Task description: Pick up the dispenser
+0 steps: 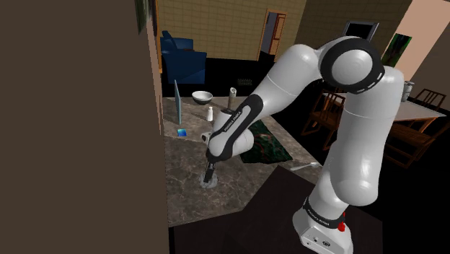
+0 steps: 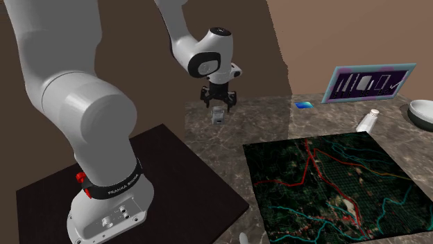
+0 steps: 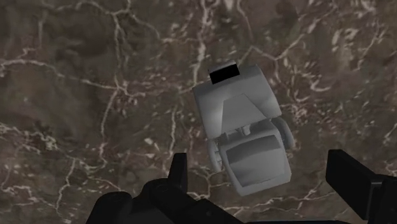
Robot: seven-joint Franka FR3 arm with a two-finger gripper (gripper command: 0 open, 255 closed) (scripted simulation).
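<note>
Here the all-black two-finger gripper [image 2: 218, 104] hangs low over a dark brown marble counter with pale veins [image 2: 277, 132]. Directly beneath it is the small grey boxy dispenser [image 2: 218, 116], which sits on the counter a little off the far left corner of the dark mat with red and teal lines [image 2: 326, 187], as the second exterior view frames it.

From the wrist view the pincer is wide. Its black fingers [image 3: 356, 184] stand well apart, one on each side of the dispenser's near end, and bare marble shows between each finger and the grey body, so nothing is clasped. This view also shows a small black patch at the dispenser's far end.

The second exterior view shows what lies beyond the mat's far edge:
- a small blue object [image 2: 303, 105]
- a teal-framed purple sign [image 2: 371, 83] leaning at the wall
- a small white bottle [image 2: 368, 121] near the mat's far right corner
- a pale bowl [image 2: 422, 114] past the bottle

The shoulder view shows the white arm [image 1: 346, 123] bending down from its stand toward the mat's side of the counter. It also takes in a second white shaker [image 1: 233, 94] and a blue armchair [image 1: 182, 58], both beyond the mat.
</note>
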